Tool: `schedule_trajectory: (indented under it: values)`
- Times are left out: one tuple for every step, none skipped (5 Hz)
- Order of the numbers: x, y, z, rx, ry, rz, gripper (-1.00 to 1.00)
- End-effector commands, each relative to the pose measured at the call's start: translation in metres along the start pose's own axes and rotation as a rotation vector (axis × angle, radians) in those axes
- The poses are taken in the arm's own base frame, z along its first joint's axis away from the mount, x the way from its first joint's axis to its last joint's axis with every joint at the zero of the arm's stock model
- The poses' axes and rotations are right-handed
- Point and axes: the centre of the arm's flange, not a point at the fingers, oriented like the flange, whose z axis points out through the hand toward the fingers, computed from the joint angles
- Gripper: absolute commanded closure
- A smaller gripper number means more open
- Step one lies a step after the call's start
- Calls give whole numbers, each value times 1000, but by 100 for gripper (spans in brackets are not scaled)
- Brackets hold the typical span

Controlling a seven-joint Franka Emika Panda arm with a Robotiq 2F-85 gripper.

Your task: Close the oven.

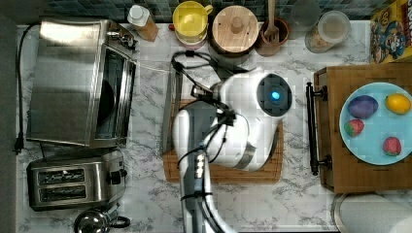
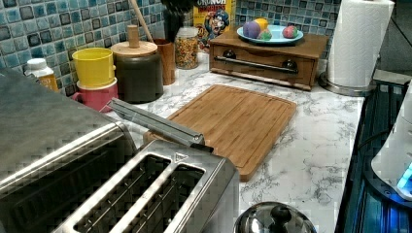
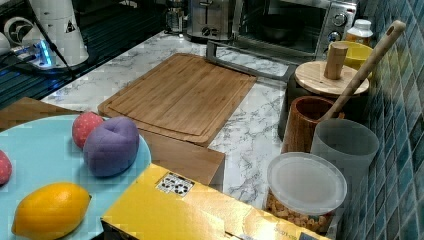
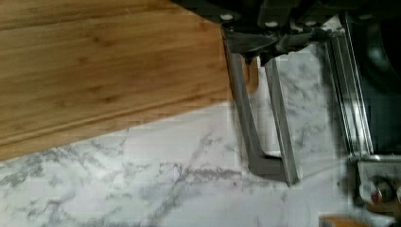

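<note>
The oven (image 1: 73,80) is seen at the top view's left, its door dropped fully open and flat, so that the bar handle (image 1: 171,109) lies over the near edge of the cutting board (image 2: 233,121). The arm (image 1: 228,126) is stretched over the board toward that handle. In the wrist view the gripper (image 4: 255,59) is placed close to the handle; but whether the bar is clenched, straddled or not yet between the fingers cannot be told, since the fingertips are in shadow. The step in hand is judged to be the approach to, or the taking of, the handle; the door itself is not yet raised. The next move would call for the handle to be lifted in an arc about the door's hinge and pressed shut.

A toaster (image 1: 73,184) stands just beside the oven, and a kettle lid (image 2: 272,218) near it. Canisters, a yellow cup (image 1: 191,19) and a bottle (image 1: 141,19) are lined along the tiled wall, close to the handle's far end but apart from the door's swing.
</note>
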Motion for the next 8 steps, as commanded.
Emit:
schedule_trajectory:
  values:
    - [-1, 61, 47, 230, 18, 48, 100]
    - [-5, 51, 70, 278, 17, -6, 100]
    - [-3, 40, 104, 287, 3, -42, 100]
    - [-6, 33, 118, 301, 3, -85, 100]
    - [-12, 23, 141, 300, -31, -135, 100]
    - [-12, 23, 163, 270, -78, -109, 100]
    - [-13, 20, 176, 247, -83, -102, 100]
    - [-14, 18, 180, 281, -91, -98, 100]
